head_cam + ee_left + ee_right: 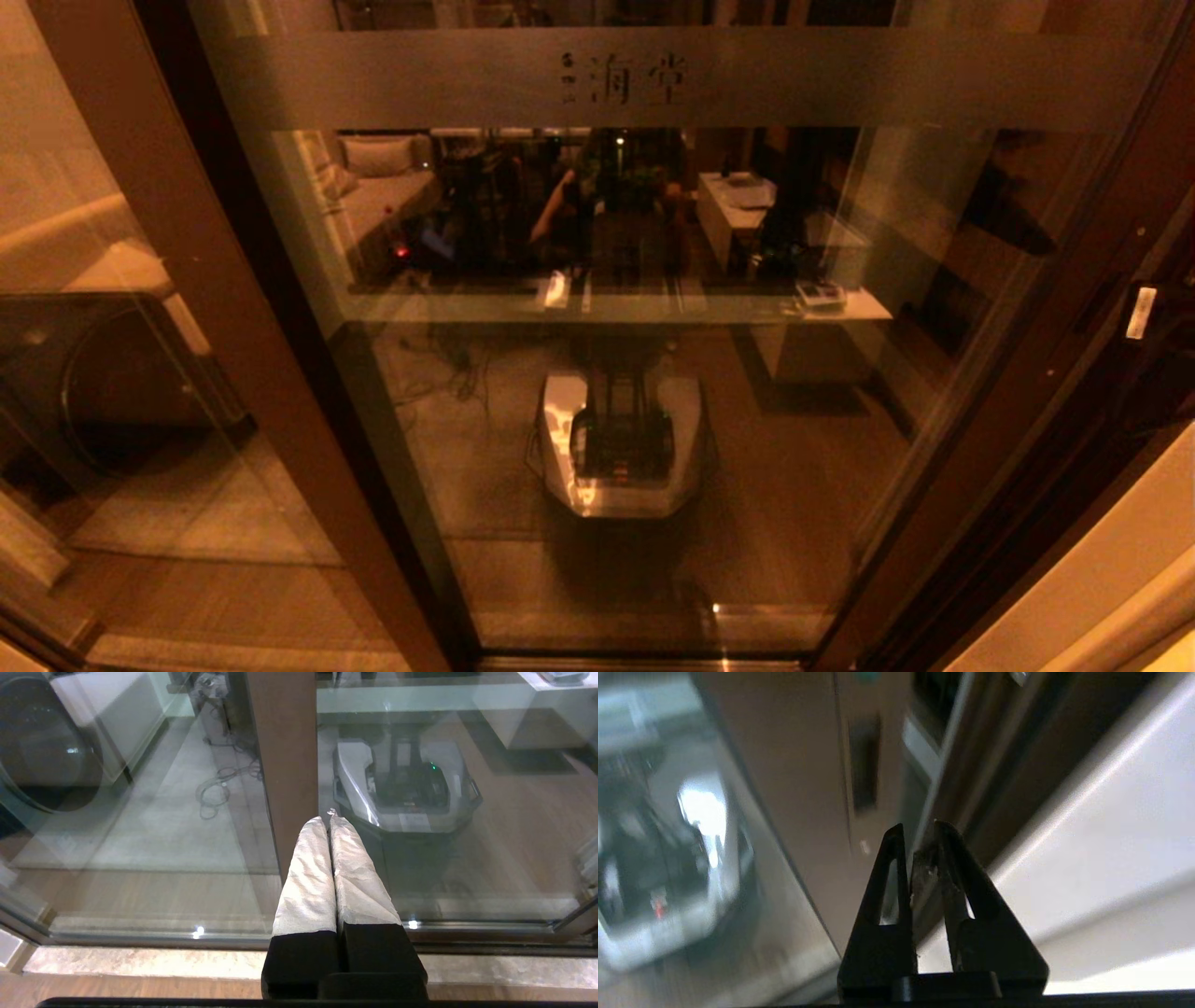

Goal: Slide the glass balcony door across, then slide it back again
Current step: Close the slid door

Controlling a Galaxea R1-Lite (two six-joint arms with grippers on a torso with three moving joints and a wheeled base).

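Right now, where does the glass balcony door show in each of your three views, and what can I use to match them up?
Head view: the glass balcony door fills the centre, frosted band across the top.
Left wrist view: its pane lies beyond the shut left gripper, beside the brown upright.
Right wrist view: its brown frame runs ahead of the shut right gripper, glass to one side.
Shared landmark: the robot base's reflection in the glass, seen in all three.

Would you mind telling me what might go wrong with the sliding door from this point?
The right gripper points at the glass balcony door frame edge beside the recessed handle, not in it; its closed jaws may slip off. The left gripper, closed too, sits near the frame post and could be struck as the pane moves.
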